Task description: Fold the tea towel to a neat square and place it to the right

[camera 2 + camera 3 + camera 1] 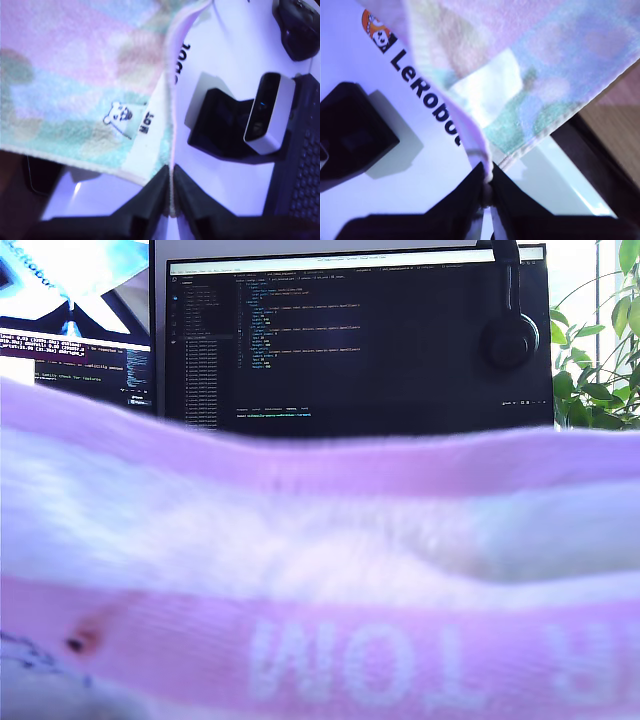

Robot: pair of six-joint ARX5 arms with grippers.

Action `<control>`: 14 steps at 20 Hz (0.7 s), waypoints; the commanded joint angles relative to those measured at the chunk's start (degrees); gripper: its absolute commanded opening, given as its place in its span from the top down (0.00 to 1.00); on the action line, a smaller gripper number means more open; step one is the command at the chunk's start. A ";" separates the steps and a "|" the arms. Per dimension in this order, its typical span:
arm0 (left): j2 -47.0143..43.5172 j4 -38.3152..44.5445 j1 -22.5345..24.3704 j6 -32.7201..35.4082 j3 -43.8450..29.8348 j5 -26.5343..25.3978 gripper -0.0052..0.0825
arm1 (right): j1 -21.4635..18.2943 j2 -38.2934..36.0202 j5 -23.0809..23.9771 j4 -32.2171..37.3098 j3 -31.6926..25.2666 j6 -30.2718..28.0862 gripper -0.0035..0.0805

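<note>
Two grippers hold the tea towel (pixel 320 570) at once, each pinching a corner edge. In the first wrist view my first gripper (pixel 171 187) has its black jaws pressed together on the towel's hem, with the cloth (pixel 80 80) spreading away from them in pastel pink, mint and blue patches; a small dark bear mark (pixel 119 117) sits near a white label (pixel 146 125). In the second wrist view my second gripper (pixel 487 187) is likewise clamped tight on the pinkish hem, the towel (pixel 530 65) fanning out above a white mat (pixel 395 165) printed with black lettering (pixel 422 97).

In the exterior view the towel is so close to the lens that it fills the whole lower half of the frame, blurred, with pink bands and pale reversed letters (pixel 330 660) along the bottom. Above it a dark monitor (pixel 360 340) shows code, headphones (pixel 510 330) hang on its upper right corner, and green leaves (pixel 600 360) stand at the exterior view's right edge. No arm shows there.

A black stand carrying a small camera (pixel 267 115) sits on the mat beyond my first gripper, beside a keyboard (pixel 300 170).
</note>
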 commanded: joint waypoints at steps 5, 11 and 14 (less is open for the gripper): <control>0.24 -3.52 -0.17 0.79 -0.33 5.09 0.96 | 0.76 0.20 -7.63 -0.33 -0.85 -0.39 0.97; 0.24 -4.72 -0.15 3.56 -0.33 5.79 0.96 | 0.68 0.20 -12.15 -0.81 -0.85 -4.07 0.97; 0.24 -0.70 0.44 4.59 -0.33 -0.50 0.96 | -1.05 0.22 -6.12 0.98 -0.85 -5.90 0.97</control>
